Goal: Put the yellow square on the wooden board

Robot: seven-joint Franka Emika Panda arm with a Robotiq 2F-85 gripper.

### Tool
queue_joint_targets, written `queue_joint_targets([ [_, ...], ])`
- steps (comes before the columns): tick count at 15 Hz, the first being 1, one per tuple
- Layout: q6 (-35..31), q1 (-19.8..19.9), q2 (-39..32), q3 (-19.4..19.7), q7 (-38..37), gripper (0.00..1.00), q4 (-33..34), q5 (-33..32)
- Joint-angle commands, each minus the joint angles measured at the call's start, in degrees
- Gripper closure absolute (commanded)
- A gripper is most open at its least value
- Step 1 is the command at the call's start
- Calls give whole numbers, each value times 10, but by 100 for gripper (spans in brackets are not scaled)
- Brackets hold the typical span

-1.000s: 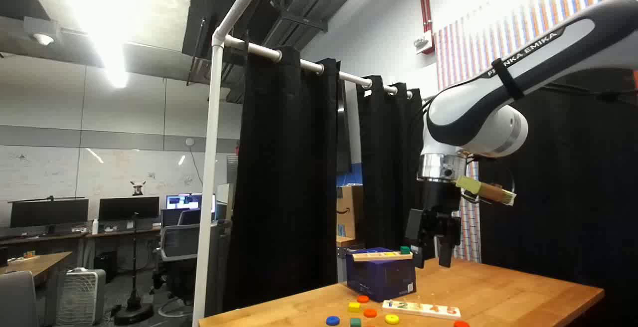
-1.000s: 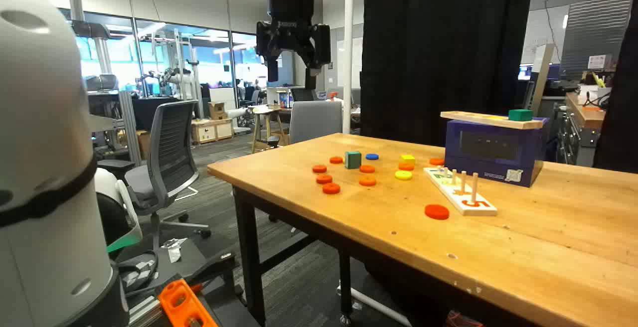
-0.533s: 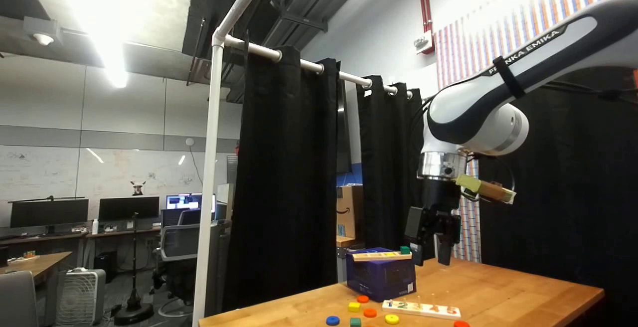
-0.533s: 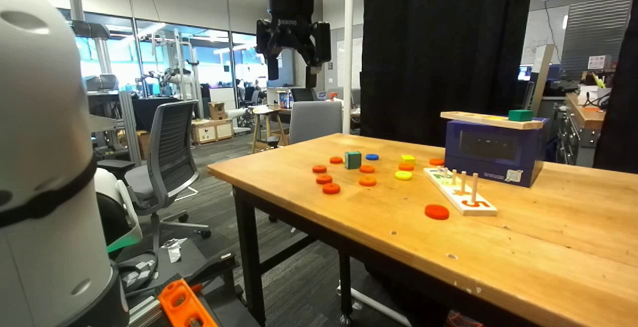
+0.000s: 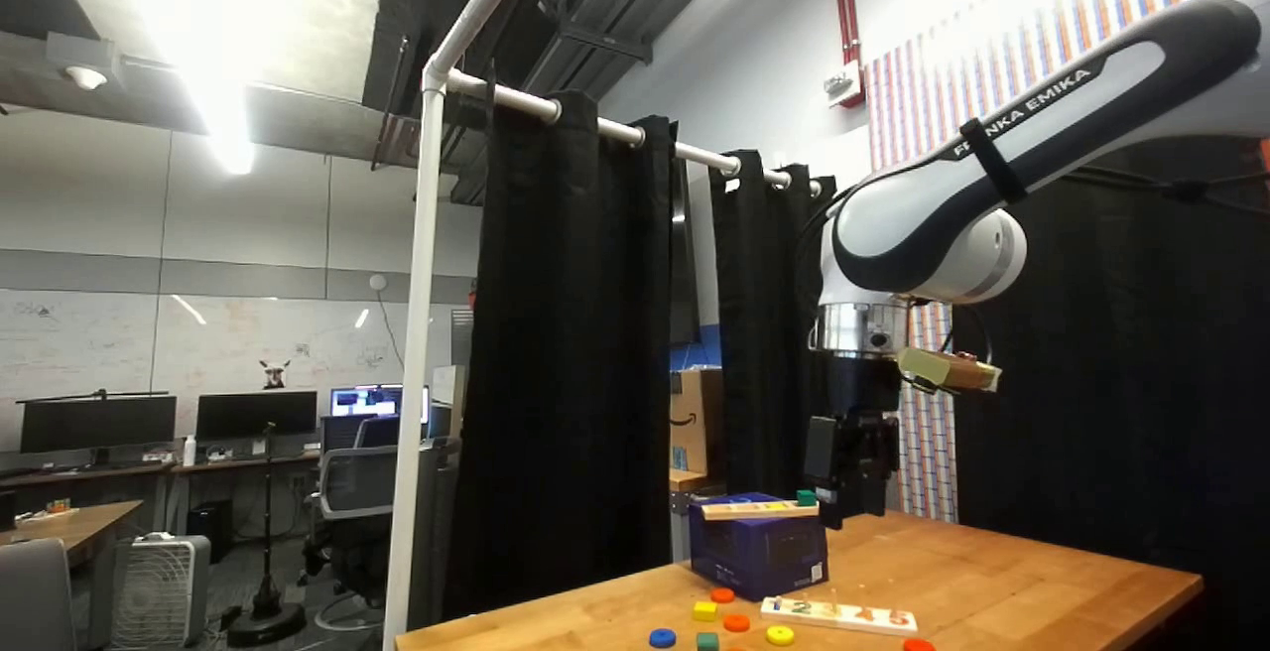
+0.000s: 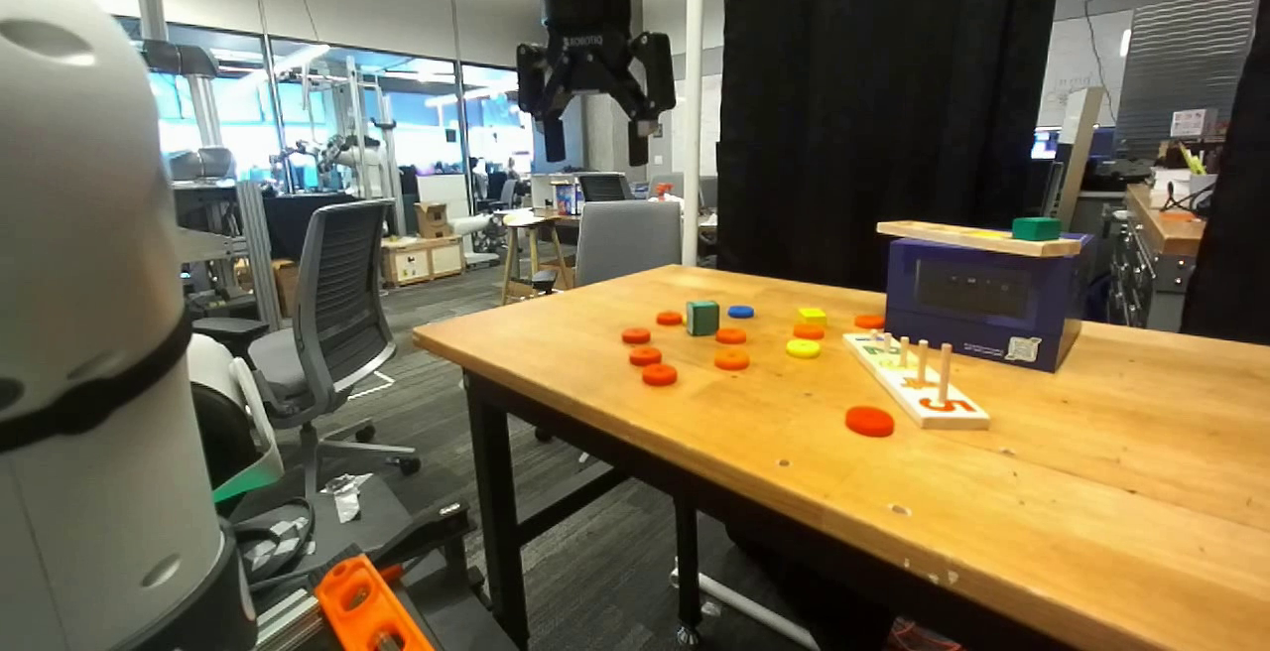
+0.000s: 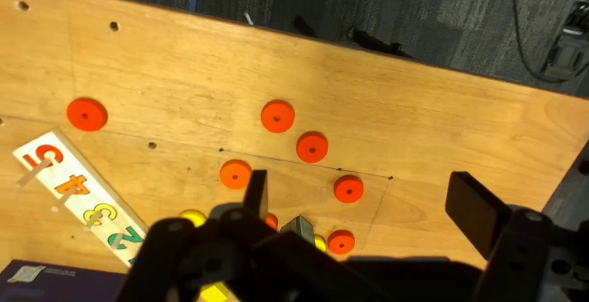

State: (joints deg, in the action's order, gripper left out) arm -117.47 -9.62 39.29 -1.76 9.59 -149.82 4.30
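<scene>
The yellow square (image 6: 812, 317) lies on the table among coloured discs and also shows in an exterior view (image 5: 704, 611). In the wrist view the yellow square (image 7: 214, 293) is partly hidden behind a gripper finger, at the bottom edge. The pale wooden board (image 6: 952, 236) lies on top of a blue box, with a green block (image 6: 1036, 228) at one end; it shows in an exterior view too (image 5: 739, 511). My gripper (image 6: 597, 158) is open and empty, pointing down high above the table. In the wrist view the gripper's (image 7: 359, 175) fingers stand wide apart over orange-red discs.
The blue box (image 6: 977, 299) stands on the table behind a numbered peg board (image 6: 918, 383) with upright pegs. A dark green block (image 6: 702, 319), a blue disc (image 6: 740, 312), a yellow disc (image 6: 803, 348) and several orange-red discs are scattered about. The table edge (image 6: 635, 418) lies near the discs.
My arm has shifted left in one view and slightly right in the other, and the gripper has turned a little. It stays open. The objects on the table have not moved.
</scene>
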Motion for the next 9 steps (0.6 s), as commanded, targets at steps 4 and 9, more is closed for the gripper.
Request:
queue_joint_targets([
  [4,8,1,-154,-39,49,0,158,-98],
  [9,8,4,-290,-55,101,0,273,-185],
])
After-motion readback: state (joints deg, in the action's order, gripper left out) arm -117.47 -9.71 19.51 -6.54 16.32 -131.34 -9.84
